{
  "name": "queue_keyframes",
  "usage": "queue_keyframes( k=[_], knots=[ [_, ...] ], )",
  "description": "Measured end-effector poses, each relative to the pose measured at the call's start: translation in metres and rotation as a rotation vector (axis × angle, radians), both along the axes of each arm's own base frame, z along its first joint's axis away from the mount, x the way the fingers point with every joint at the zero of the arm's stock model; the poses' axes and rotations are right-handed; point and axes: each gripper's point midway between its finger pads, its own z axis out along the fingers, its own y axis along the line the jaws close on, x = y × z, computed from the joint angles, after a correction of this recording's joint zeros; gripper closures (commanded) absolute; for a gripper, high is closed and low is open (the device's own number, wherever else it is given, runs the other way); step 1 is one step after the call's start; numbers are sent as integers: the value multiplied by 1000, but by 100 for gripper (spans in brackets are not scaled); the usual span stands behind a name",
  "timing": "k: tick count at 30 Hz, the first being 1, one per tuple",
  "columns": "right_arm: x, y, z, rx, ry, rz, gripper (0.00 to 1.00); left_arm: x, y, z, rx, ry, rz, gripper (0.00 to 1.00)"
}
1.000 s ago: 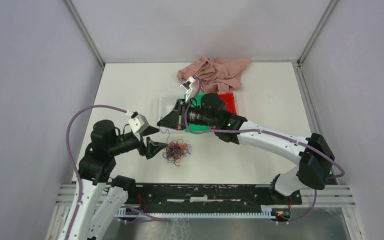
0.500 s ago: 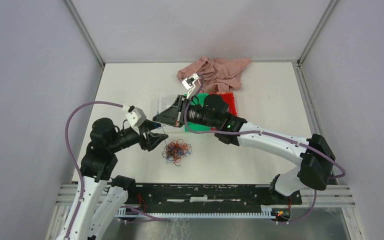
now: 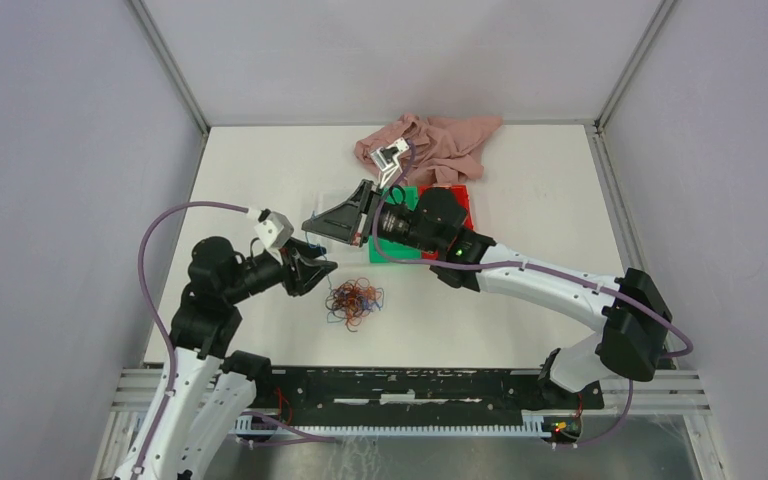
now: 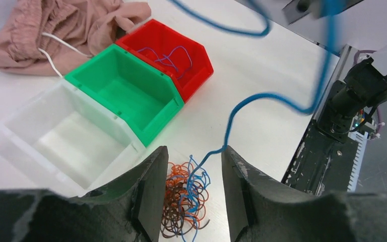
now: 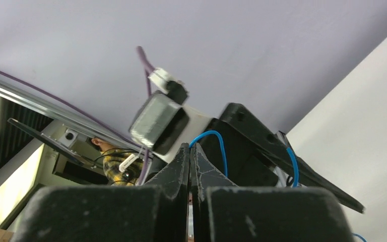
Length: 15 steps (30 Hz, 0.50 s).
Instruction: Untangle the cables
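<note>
**Figure. Drawing one strand out of the knot.** The cables lie as a small orange, dark and blue tangle on the tabletop, below centre in the top view and apart from the bins.

The right gripper has its jaws clenched on a single blue cable. Over the last second it has risen towards the upper left of the frame. The strand now runs from the tangle up and out of the top right of the left wrist view.

The left gripper has left the tangle's left edge and moved to just above its upper left. Its jaws have narrowed but are still apart and grasp nothing. In the left wrist view the blue strand passes between them.

The tangle has barely shifted, which suggests the strand is sliding free rather than dragging the knot along. The left jaws seem set to pinch the strand.

The red bin already holds blue strands, while the green bin and clear bin hold none. A pink cloth lies behind them.
</note>
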Motion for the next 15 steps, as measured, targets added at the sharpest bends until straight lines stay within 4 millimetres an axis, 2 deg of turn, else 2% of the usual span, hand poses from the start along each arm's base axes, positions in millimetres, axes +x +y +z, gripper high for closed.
queue_keyframes(
  k=[2,4,7,9,11,13,15],
  knots=[
    [-1,-1,5,19,2,5,100,1,0,-8,1,25,1,57],
    [-3,-2,10,36,-1,12,100,1,-1,-12,-1,42,3,74],
    [-4,-3,15,53,-3,16,100,2,-2,-9,-17,46,5,91],
    [-5,-4,17,59,-3,19,100,2,-2,-5,-32,44,6,97],
    [-6,-4,18,64,-4,20,100,2,-3,-2,-48,43,6,97],
    [-6,-4,18,64,-3,25,85,0,-5,2,-68,47,-3,97],
    [-8,-5,17,60,-3,37,61,-3,-8,6,-86,55,-22,97]
  ],
)
